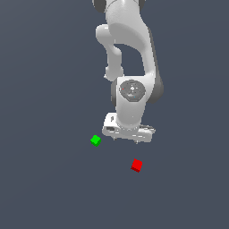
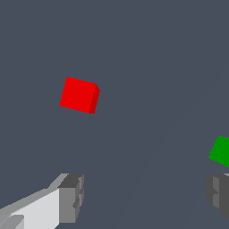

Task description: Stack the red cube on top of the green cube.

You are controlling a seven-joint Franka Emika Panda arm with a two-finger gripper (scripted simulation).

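Grey counter [image 1: 40, 188], plain and uniform, carries both cubes. Above it hangs the white arm [image 1: 129, 53], its wrist pointed down, with the jaws [image 1: 127, 139] held over the counter and empty. In the wrist view the two fingers [image 2: 71, 197] stand wide apart with nothing between them. The red cube [image 1: 137, 165] rests on the counter, near the jaws but not under them, toward the exterior view's right and nearer the camera. The green cube [image 1: 95, 140] rests just beside the hand on the exterior view's left, well apart from the red one. In the wrist view the red cube [image 2: 79, 95] lies ahead of the fingers, off the line between them, and the green cube [image 2: 221, 151] is cut by the frame edge. Judged step: the approach to the red cube, before any grasp. The next move appears to call for shifting the hand until the red cube sits centred between the fingers, squaring the fingers to its faces, then descending and closing.
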